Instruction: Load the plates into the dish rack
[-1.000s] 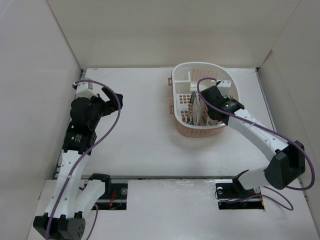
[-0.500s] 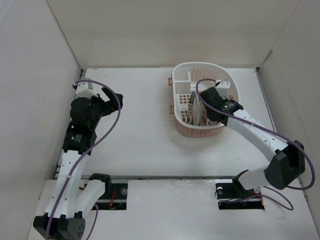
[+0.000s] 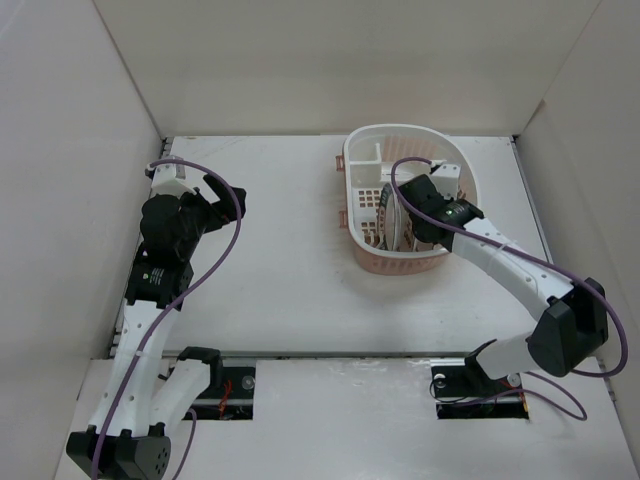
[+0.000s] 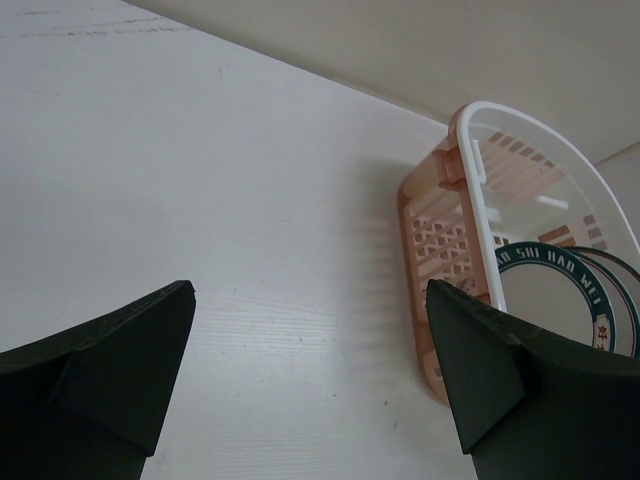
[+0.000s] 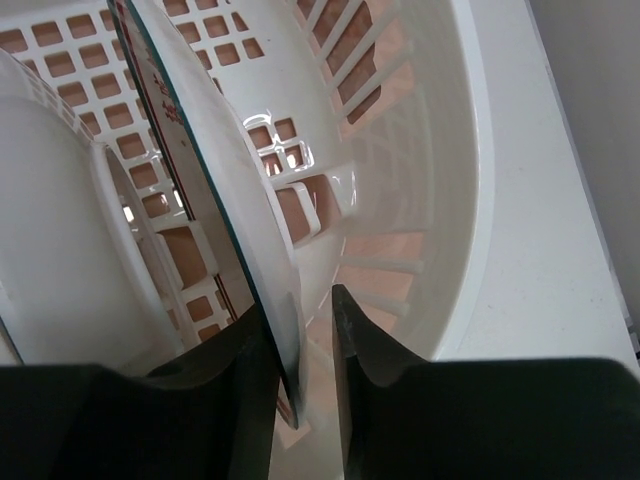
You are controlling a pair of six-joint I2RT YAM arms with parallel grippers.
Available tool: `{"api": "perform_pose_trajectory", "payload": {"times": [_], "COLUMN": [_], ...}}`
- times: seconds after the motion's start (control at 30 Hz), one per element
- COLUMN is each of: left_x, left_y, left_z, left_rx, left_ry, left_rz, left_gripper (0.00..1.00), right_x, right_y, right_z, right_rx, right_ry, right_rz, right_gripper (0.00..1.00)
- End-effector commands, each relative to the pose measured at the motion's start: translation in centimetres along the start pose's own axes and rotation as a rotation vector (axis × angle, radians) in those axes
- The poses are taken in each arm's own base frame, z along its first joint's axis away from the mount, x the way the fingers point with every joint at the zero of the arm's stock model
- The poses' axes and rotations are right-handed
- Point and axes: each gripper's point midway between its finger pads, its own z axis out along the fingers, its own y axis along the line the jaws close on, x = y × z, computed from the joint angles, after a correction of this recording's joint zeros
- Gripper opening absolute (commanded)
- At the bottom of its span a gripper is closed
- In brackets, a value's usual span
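The pale pink-and-white dish rack (image 3: 352, 190) stands at the back right; it also shows in the left wrist view (image 4: 432, 230) and the right wrist view (image 5: 455, 170). Plates (image 3: 388, 215) stand on edge inside it. My right gripper (image 3: 404, 207) reaches into the rack. In the right wrist view its jaws (image 5: 300, 325) straddle the rim of a dark-rimmed plate (image 5: 215, 170): the plate lies against the left finger, with a gap to the right finger. Another plate's white back (image 5: 50, 250) stands to the left. The dark green-rimmed plate (image 4: 560, 290) shows in the rack. My left gripper (image 3: 215, 195) is open and empty over the table (image 4: 310, 400).
White walls enclose the table on the left, back and right. The rack's small corner compartment (image 3: 366, 155) is at its back left. The right arm's purple cable (image 3: 400, 170) loops over the rack. Bare table (image 3: 280, 230) lies between the arms.
My right gripper has opened slightly in the rack with the plate between its fingers. The left arm has not moved.
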Motion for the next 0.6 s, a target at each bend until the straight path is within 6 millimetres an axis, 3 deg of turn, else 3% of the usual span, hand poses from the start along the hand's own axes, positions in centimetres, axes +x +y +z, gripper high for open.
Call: {"api": "perform_pose_trajectory", "payload": {"times": [0.0,0.1,0.27,0.57], "left_x": [-1.9,-1.9,-1.7,-1.5], "left_y": [-1.3,-1.5,-1.4,-1.3], "left_z": [-0.8,-0.8,-0.5,-0.4], "left_rx": [0.045,0.054,0.049,0.049], "left_ry": [-0.058,-0.054,-0.046,-0.046], "left_rz": [0.019,0.020,0.019,0.019], "left_gripper": [1.00,1.00,1.00,1.00], "right_x": [-0.6,-0.7,-0.8,-2.7], "right_y": [-0.2,0.0,-0.9,-2.0], "right_z": [-0.7,-1.0,-1.6,-3.6], "right_rx": [0.000,-0.006,0.008,-0.012], "right_ry": [-0.015,-0.017,-0.014,-0.051], "right_rz": [0.025,0.029,0.038,0.083], "right_gripper": [0.36,0.43,0.63,0.69]}}
